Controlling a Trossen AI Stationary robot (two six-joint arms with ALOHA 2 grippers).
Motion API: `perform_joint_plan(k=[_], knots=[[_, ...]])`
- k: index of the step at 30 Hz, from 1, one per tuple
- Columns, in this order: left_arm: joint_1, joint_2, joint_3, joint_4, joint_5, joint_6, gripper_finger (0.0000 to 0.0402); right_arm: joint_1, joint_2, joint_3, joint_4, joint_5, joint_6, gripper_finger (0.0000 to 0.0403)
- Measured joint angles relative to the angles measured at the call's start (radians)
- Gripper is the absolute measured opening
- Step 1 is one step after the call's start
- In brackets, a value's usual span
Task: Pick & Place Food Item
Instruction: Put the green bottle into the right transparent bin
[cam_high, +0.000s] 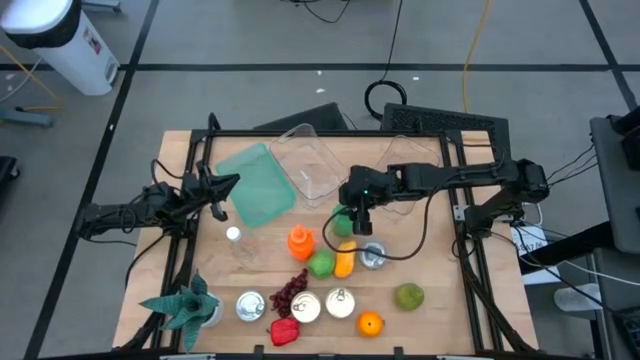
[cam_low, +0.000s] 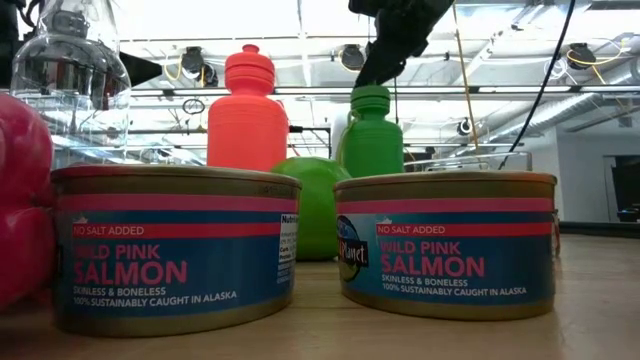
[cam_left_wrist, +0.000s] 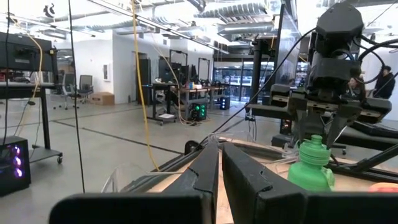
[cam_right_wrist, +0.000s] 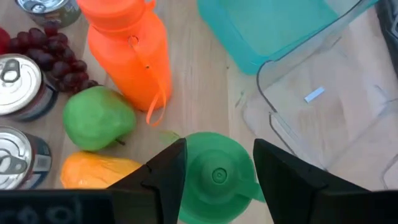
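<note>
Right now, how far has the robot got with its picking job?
Nothing looks placed yet: the clear bin seems empty. In hand: the right gripper hangs open right over the green bottle, fingers either side of its cap, not closed. The left gripper waits shut by the teal lid. Gripping, lifting and placing remain.

Wooden worktop (cam_high: 430, 320) carrying bottles, salmon cans (cam_high: 250, 305), grapes (cam_high: 290, 291), pear (cam_high: 408, 296), orange (cam_high: 370, 324), teal lid (cam_high: 255, 184), clear tub (cam_high: 315, 165), small plant (cam_high: 185, 305).
</note>
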Motion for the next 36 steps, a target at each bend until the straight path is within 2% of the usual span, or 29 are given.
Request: perform_joint_plan(k=[9, 22, 30, 36], knots=[[0.000, 0.000, 0.000, -0.022, -0.001, 0.012, 0.0031, 0.000, -0.005, -0.001, -0.002, 0.006, 0.000, 0.0160], [0.000, 0.000, 0.000, -0.023, -0.004, 0.012, 0.0031, 0.004, -0.037, -0.004, 0.022, 0.005, 0.018, 0.0187], [0.000, 0.000, 0.000, -0.026, -0.004, 0.012, 0.0031, 0.005, -0.087, -0.004, -0.036, 0.001, 0.054, 0.0183], [0.000, 0.000, 0.000, -0.026, -0.004, 0.012, 0.0031, 0.005, -0.084, -0.097, 0.072, 0.000, 0.067, 0.0178]])
